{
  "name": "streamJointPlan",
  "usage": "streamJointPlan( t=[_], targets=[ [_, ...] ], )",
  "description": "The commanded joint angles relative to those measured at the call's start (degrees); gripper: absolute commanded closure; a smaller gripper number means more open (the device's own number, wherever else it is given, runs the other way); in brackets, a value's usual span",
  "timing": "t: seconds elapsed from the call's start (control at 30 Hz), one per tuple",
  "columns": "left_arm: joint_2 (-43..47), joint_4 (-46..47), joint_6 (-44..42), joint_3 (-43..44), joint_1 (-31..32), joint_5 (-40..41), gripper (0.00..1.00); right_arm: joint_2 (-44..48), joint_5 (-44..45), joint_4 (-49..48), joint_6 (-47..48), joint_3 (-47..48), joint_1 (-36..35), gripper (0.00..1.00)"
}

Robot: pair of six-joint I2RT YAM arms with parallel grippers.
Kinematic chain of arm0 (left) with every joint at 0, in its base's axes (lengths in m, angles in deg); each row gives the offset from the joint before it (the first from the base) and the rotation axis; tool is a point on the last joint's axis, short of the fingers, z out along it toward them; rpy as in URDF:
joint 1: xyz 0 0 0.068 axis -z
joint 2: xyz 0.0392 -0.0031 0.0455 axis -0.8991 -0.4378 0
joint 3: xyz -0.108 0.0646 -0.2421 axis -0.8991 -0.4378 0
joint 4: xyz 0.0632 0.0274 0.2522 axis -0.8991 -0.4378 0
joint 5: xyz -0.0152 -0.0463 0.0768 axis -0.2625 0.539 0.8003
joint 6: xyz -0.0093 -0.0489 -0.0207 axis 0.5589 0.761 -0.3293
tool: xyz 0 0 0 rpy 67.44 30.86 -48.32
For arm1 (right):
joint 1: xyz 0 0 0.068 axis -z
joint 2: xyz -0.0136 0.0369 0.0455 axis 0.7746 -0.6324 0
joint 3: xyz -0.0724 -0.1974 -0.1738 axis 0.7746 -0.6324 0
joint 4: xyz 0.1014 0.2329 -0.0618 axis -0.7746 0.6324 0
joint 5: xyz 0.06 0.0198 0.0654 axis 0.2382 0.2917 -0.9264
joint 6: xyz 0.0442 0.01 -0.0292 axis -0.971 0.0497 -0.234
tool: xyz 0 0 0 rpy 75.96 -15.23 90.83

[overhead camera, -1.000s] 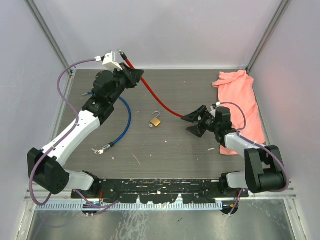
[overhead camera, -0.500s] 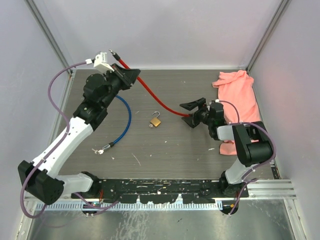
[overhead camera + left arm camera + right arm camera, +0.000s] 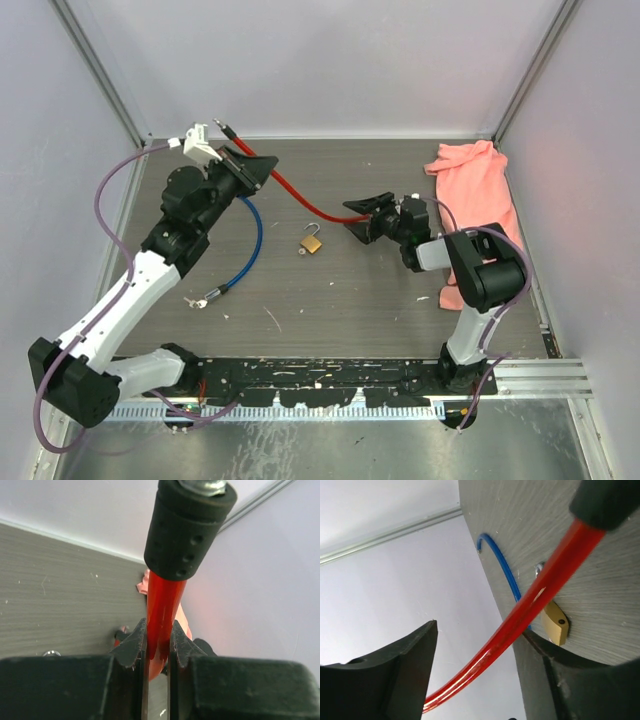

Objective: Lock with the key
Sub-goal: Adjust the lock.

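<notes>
1. Since a second ago the right arm has swung in toward the far left. The right gripper (image 3: 366, 216) now sits over the loose end of the red cable (image 3: 300, 197) instead of hanging nearer the pink cloth (image 3: 485, 190). The left arm has stayed at about the same height.
2. The left gripper (image 3: 250, 172) has its jaws pressed together on the red cable just below the black end cap. My left wrist view shows the cable pinched tight between both fingers.
3. The right gripper's jaws are spread. In my right wrist view the red cable runs through the gap between the fingers, closer to one of them, and I see no squeeze on it.
4. The padlock (image 3: 312, 242) lies flat on the table (image 3: 340, 300), between the two arms and just beside the right gripper, on its near-left side. Its shackle stands open and points toward the far wall, so its long axis runs roughly near to far.
5. What I take to be the key (image 3: 195, 300) lies by the near end of the blue cable (image 3: 256, 235), well apart from the padlock and on the left arm's side.
6. My judgement is that the right gripper is much the nearer to the padlock, and it is the free one. The key is on the left arm's side, but that gripper would first have to let go of the cable.
7. No locking has begun; key and padlock are apart.
</notes>
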Motion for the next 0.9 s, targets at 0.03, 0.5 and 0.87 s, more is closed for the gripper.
streamJointPlan(
  t=[0.03, 0.5, 0.87],
  targets=[
    [3.0, 5.6, 3.6, -2.9, -0.3, -4.6, 1.0, -0.8, 0.9, -7.9, -4.6, 5.1, -1.3, 0.4],
    [4.1, -3.9, -5.5, -8.3, -0.3, -16.0, 1.0, 3.1, -3.0, -2.2, 18.4, 11.3, 0.8, 0.99],
    [-0.1, -14.6, -32.0, -5.5, -0.2, -30.3, 1.0, 24.0, -17.3, 3.6, 68.3, 5.5, 0.5, 0.99]
  ],
)
